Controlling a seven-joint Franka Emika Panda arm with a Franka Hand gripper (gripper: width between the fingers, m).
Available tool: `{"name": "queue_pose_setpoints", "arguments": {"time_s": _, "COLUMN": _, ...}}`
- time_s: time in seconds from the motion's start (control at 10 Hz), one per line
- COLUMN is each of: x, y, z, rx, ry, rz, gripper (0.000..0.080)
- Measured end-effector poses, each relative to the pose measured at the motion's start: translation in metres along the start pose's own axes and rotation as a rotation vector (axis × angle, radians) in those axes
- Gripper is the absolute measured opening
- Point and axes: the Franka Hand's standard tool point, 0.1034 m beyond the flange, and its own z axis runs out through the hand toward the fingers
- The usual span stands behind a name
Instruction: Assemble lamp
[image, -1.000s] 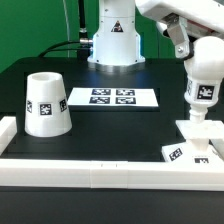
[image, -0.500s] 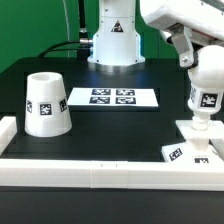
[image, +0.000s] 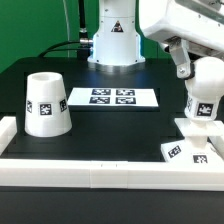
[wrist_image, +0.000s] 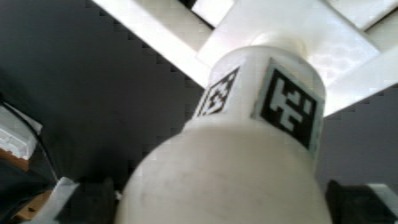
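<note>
Three lamp parts are seen. The bulb (image: 201, 106) is held upright over the middle of the base (image: 193, 140), its round head clamped in the closed gripper (image: 208, 82). The shade (image: 45, 104) is set wide end down, well apart from the base, toward the exterior view's left.
</note>
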Motion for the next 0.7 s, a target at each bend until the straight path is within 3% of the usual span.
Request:
{"name": "queue_pose_setpoints", "arguments": {"time_s": 0.4, "x": 0.0000, "y": -0.0013, "z": -0.0004, "rx": -0.013, "ry": 0.034, "rz": -0.002, "gripper": 0.0577}}
{"name": "queue_pose_setpoints", "arguments": {"time_s": 0.6, "x": -0.0003, "y": -0.0014, "z": -0.0002, "rx": -0.013, "ry": 0.034, "rz": -0.002, "gripper": 0.0676}}
{"name": "queue_pose_setpoints", "arguments": {"time_s": 0.7, "x": -0.0006, "y": -0.0008, "z": -0.0004, "rx": -0.013, "ry": 0.032, "rz": -0.004, "gripper": 0.0676}}
